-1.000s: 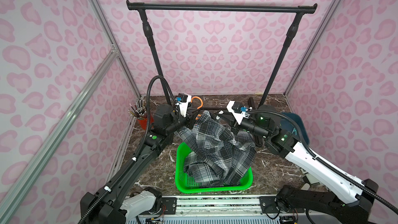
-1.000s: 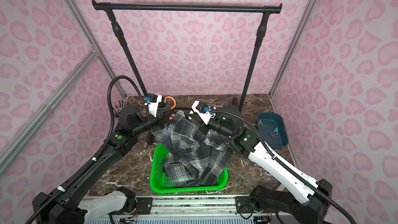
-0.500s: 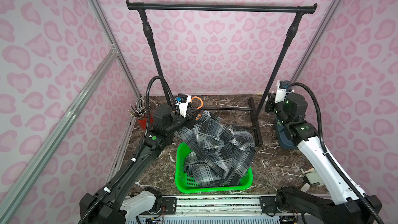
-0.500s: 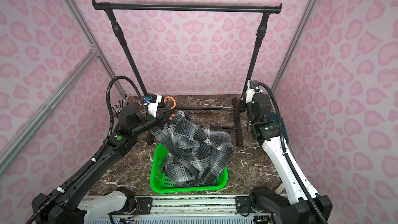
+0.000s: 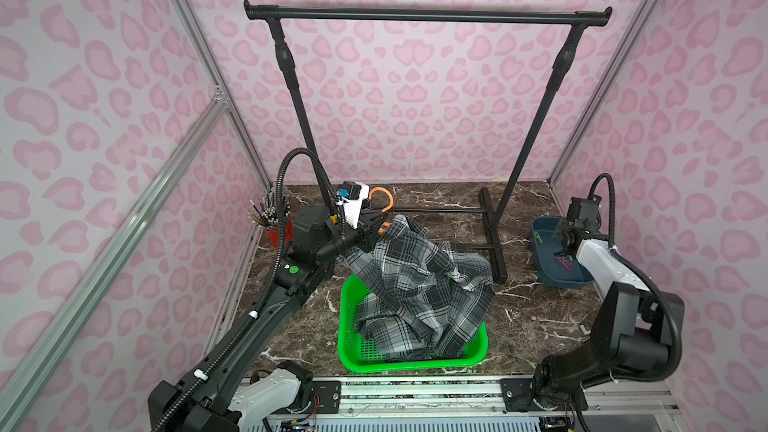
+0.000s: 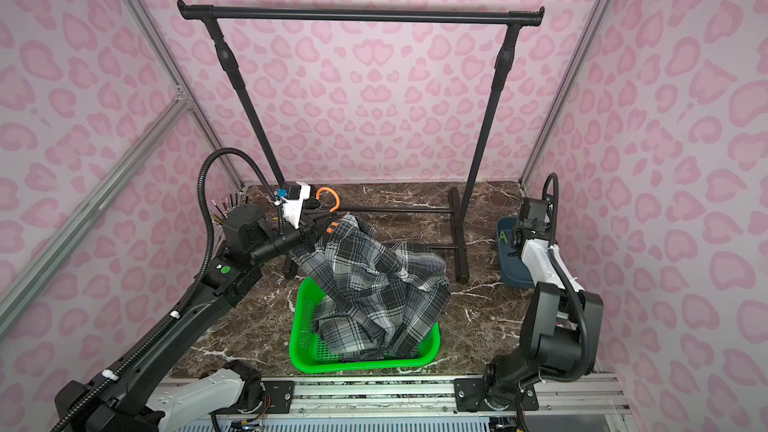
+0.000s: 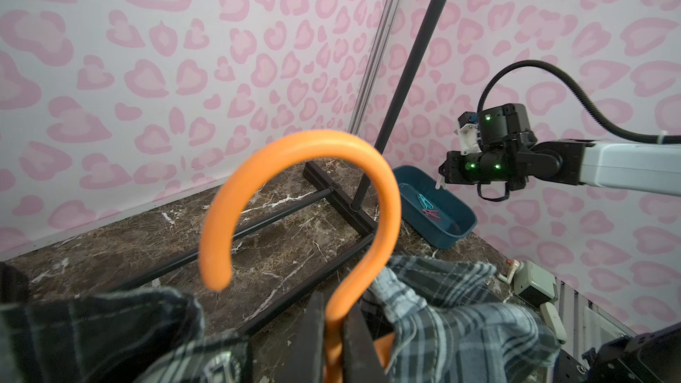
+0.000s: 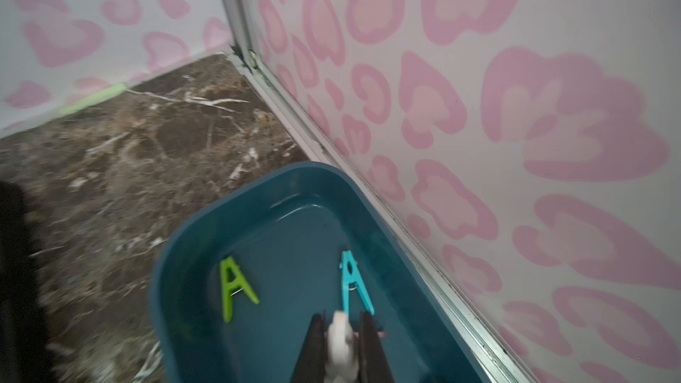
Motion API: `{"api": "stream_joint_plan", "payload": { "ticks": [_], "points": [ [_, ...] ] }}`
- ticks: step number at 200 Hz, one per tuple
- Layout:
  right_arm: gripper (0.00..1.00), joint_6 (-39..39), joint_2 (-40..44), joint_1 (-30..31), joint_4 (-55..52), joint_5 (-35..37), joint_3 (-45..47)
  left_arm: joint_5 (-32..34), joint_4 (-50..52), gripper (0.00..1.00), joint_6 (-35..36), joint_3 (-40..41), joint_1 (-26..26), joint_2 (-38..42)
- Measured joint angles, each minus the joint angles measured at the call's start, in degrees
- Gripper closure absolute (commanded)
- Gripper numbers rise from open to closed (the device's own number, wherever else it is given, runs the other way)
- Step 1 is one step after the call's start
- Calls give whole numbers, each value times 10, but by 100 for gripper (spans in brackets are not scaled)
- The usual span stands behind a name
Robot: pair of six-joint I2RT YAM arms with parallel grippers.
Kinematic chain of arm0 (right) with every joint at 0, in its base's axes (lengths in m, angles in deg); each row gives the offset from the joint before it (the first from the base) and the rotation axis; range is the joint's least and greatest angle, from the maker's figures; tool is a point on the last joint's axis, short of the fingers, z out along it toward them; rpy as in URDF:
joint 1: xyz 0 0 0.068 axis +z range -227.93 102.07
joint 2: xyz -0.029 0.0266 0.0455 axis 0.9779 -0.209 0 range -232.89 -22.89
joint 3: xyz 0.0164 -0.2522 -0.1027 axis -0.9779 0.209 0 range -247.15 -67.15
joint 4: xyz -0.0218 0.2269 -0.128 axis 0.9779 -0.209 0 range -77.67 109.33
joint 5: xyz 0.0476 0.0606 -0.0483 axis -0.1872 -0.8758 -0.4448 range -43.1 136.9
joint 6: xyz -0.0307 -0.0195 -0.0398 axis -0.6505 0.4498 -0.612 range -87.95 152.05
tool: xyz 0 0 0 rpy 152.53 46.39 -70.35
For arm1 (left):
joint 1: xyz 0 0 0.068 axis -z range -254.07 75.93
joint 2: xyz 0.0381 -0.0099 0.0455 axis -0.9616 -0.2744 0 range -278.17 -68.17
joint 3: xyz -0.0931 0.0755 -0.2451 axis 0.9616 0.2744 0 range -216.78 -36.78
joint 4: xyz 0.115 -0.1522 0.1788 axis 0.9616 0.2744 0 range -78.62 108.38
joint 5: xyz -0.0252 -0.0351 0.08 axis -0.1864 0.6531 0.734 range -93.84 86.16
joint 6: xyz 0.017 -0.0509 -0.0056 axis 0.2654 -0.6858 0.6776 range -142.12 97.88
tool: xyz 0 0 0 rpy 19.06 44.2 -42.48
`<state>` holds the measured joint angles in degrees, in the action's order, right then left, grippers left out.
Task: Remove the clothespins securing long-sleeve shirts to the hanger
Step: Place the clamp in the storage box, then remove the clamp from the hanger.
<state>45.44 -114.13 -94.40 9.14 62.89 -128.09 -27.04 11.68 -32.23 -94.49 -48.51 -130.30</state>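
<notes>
Two arms, both clamped tight. Black garment rack [image 5: 428, 16] stands well beyond either set of fingers. Plaid shirt [image 5: 415, 284] hangs from just under the left gripper [image 7: 333, 311] and slumps down into the green basket [image 5: 407, 365], below and short of its tips. Blue tub [image 8: 294, 252] sits directly beneath the right gripper [image 8: 341, 320]. Orange hanger [image 7: 309, 149]: neck pinched between the left fingers [image 7: 309, 340], hook curling up past their tips, shoulders buried in the collar. White clothespin [image 8: 341, 340] is nipped between the right fingers [image 8: 372, 344], above the tub floor, well apart from the shirt. Yellow-green clothespin [image 8: 234, 287] lies flat in the tub, off to one side of those fingers. Blue clip [image 8: 353, 285] lies just past the tips.
</notes>
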Motion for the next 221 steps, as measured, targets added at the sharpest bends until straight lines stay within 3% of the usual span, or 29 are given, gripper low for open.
{"api": "stream_joint_plan", "payload": {
  "ticks": [37, 63, 80, 125, 153, 171, 190, 204, 221],
  "points": [
    [100, 8, -99, -16, -5, -13, -38, 0, 1, 97, 0, 2, 2, 2],
    [69, 12, -136, -19, -22, -31, -79, 0, 5, 97, 0, 2, 3, 5],
    [55, 12, -126, -11, -31, -36, -89, 0, 5, 97, 1, 3, 4, 6],
    [37, -6, -21, 22, -47, -30, -107, 0, 10, 97, 1, 5, 4, 5],
    [33, -24, 66, 67, -56, -73, -104, 0, 15, 97, 1, 5, 4, 2],
    [23, -33, 122, 95, -61, -127, -92, 0, 15, 97, 2, 5, 4, 1],
    [18, -61, 174, 180, -72, -210, -87, 0, 16, 97, 3, 4, 4, -3],
    [9, -83, 200, 243, -87, -277, -91, 1, 21, 97, 5, 2, 4, -4],
    [7, -108, 214, 307, -115, -341, -115, 4, 27, 97, 7, 0, 5, -4]
  ]
}}
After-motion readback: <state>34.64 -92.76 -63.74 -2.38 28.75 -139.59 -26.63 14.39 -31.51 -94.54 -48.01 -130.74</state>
